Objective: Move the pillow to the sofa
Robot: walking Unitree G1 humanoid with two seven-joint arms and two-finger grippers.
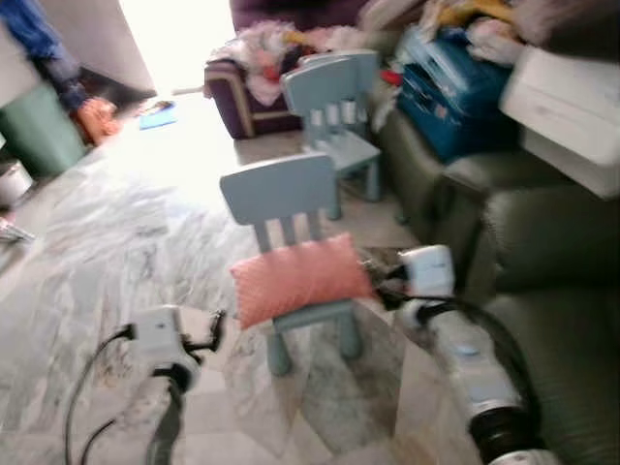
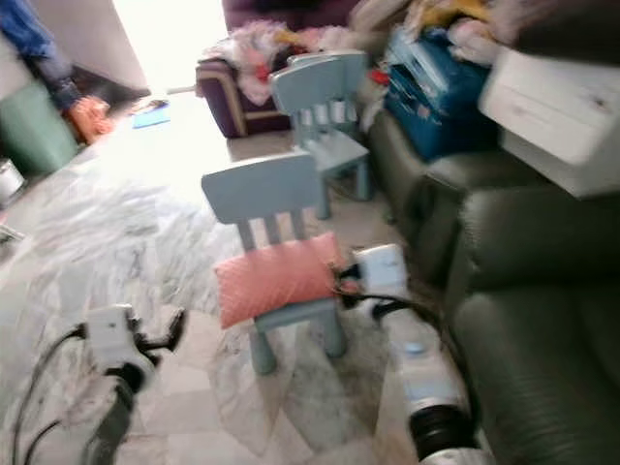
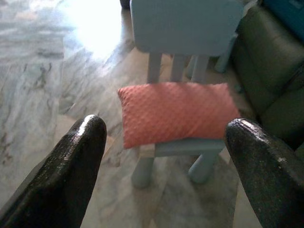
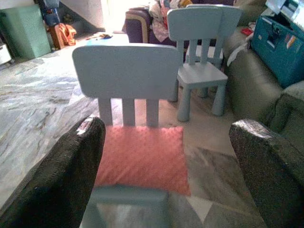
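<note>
A salmon-pink pillow (image 1: 300, 279) lies flat on the seat of a small light-blue chair (image 1: 281, 194). It overhangs the seat towards my left. The dark green sofa (image 1: 557, 320) stands to the chair's right. My right gripper (image 1: 376, 276) is at the pillow's right edge, between chair and sofa, and its right wrist view has the fingers (image 4: 71, 175) spread wide with the pillow (image 4: 140, 156) between them. My left gripper (image 1: 215, 327) hovers low, left of the chair and short of the pillow (image 3: 178, 111), also open.
A second light-blue chair (image 1: 334, 97) stands behind the first. Farther along the sofa are a blue case (image 1: 446, 87) and a white box (image 1: 567, 107). A purple armchair (image 1: 247, 107) piled with clothes is at the back, and a green bin (image 1: 39, 126) far left. Marble floor (image 1: 116, 223) spreads left.
</note>
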